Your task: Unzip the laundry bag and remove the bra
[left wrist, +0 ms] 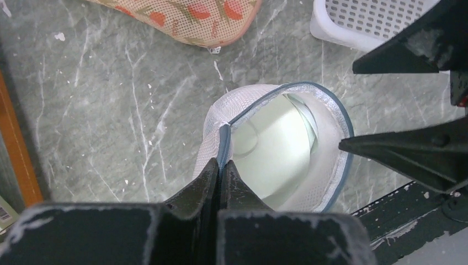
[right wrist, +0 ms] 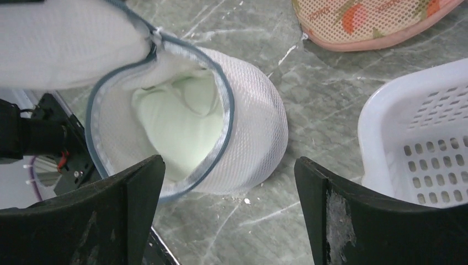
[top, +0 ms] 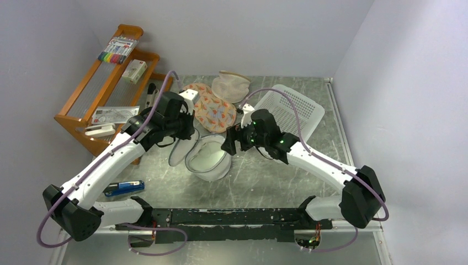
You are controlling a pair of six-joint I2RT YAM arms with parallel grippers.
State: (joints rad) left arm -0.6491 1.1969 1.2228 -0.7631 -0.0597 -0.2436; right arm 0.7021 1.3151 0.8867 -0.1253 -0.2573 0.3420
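From above: the white mesh laundry bag (top: 209, 157) lies on the grey marbled table (top: 276, 176), mouth gaping, between the two arms; the left gripper (top: 186, 134) is at its left edge, the right gripper (top: 229, 144) at its upper right edge; behind it lies an orange floral pouch (top: 212, 110), further back a beige mesh pouch (top: 232, 84), and to the right a tilted white perforated basket (top: 295, 110); a wooden rack (top: 110, 83) stands at the far left.

Left wrist: the left gripper (left wrist: 221, 164) is pinched tight on the bag's dark zip rim where the mesh flap meets the opening; the laundry bag (left wrist: 331, 127) gapes beyond, its inside pale greenish-white; the right gripper (left wrist: 346, 107) hangs at the far rim, jaws wide; the floral pouch (left wrist: 187, 16) and the basket (left wrist: 370, 16) line the top edge.

Right wrist: the right gripper (right wrist: 229, 162) stands wide apart, holding nothing, over the near side of the laundry bag (right wrist: 254, 127); the unzipped flap (right wrist: 55, 44) is raised at the upper left; only pale fabric shows inside; the floral pouch (right wrist: 375, 22) and the basket (right wrist: 419, 132) lie to the right.
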